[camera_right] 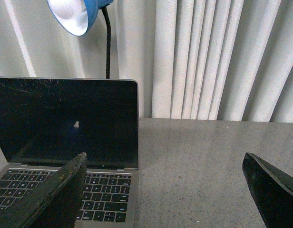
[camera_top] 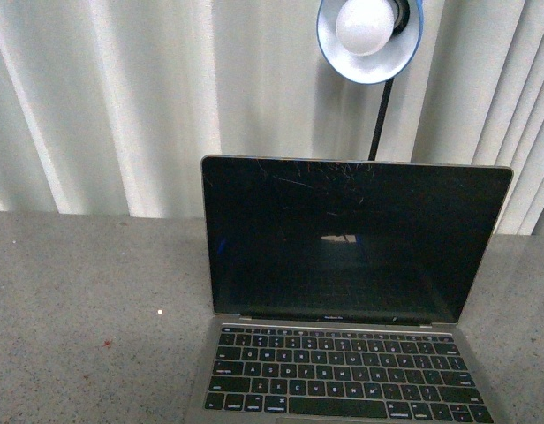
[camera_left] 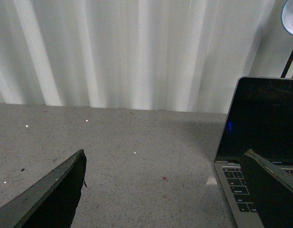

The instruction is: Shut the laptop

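The laptop (camera_top: 351, 291) stands open on the grey table, its scratched black screen upright and facing me, black keys below. Neither arm shows in the front view. In the left wrist view the laptop (camera_left: 260, 128) is at one side, and my left gripper (camera_left: 170, 190) is open and empty over bare table beside the laptop's left edge. In the right wrist view the laptop (camera_right: 65, 142) is at the other side, and my right gripper (camera_right: 165, 190) is open and empty over the table by the laptop's right edge.
A blue desk lamp (camera_top: 369, 35) on a black stalk hangs over the laptop from behind, also showing in the right wrist view (camera_right: 75, 16). White pleated curtains (camera_top: 104, 97) back the speckled grey table (camera_top: 86, 300).
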Robot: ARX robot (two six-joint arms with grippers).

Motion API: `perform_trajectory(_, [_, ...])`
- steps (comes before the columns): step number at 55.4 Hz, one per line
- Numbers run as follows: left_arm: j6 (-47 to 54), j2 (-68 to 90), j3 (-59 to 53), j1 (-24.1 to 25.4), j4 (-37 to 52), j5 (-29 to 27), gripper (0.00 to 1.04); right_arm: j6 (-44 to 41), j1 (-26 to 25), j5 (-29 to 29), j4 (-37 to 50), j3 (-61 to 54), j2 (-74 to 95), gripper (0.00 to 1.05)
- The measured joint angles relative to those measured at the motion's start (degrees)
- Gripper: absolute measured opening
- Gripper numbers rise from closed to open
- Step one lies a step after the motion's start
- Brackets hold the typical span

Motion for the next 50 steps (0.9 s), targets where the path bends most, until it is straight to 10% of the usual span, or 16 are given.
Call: perform_trajectory(50, [0.0, 0.0, 0.0, 0.0, 0.0, 0.0, 0.98, 0.0, 0.0, 0.0, 0.0, 0.0, 0.0, 0.97])
